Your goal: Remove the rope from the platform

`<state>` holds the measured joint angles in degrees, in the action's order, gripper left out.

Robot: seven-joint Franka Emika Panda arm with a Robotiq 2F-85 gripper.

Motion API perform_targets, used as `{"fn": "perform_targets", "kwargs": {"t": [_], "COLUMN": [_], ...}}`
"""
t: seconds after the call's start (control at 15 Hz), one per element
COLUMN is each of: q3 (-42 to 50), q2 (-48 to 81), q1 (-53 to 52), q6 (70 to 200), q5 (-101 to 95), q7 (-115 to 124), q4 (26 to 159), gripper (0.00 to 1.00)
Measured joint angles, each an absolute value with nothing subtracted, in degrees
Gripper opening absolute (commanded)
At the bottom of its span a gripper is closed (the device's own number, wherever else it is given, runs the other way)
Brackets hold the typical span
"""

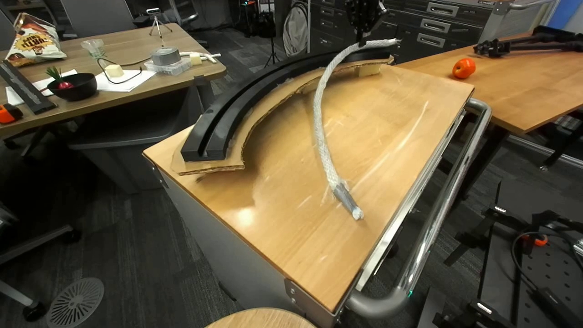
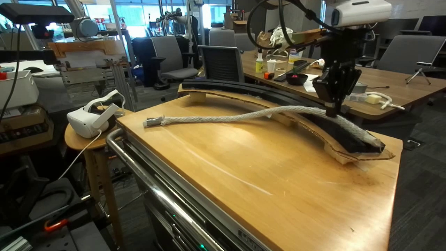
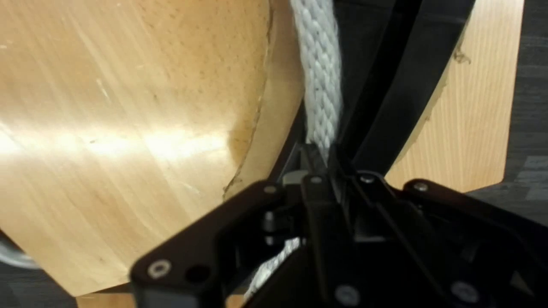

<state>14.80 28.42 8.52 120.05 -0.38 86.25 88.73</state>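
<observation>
The end effector [image 2: 332, 111] pinches the rope [image 2: 244, 115] near one end, over an end of the platform [image 1: 273, 79]; from there the rope's long axis leaves the curve in a shallow bow over the tabletop [image 1: 282, 182]. Its silvery tip [image 1: 346, 198] aims toward the edge with the metal rail [image 1: 437, 221]. A stool [image 2: 78, 143] bearing a white headset [image 2: 89, 122] stands past the nearby corner; a desk [image 1: 123, 43] flanks the platform's outer side.
</observation>
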Motion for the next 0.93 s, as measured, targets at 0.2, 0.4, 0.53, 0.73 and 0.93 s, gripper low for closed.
{"fn": "perform_targets", "kwargs": {"t": [0.2, 0.4, 0.53, 0.73, 0.93], "q3": [16.74, 16.53, 15.57, 13.74, 12.96], "q2": [24.74, 22.04, 21.29, 19.99, 15.67], "q1": [7.43, 7.3, 7.27, 6.71, 4.74], "q6": [118.47, 116.36, 116.43, 118.73, 125.96], "q5": [-4.02, -4.22, -2.53, -0.25, -0.57], "q7": [92.24, 94.96, 95.36, 96.3, 97.91], "q4": [94.73, 100.98, 103.79, 106.44, 110.26], "gripper": [0.02, 0.02, 0.04, 0.4, 0.63]}}
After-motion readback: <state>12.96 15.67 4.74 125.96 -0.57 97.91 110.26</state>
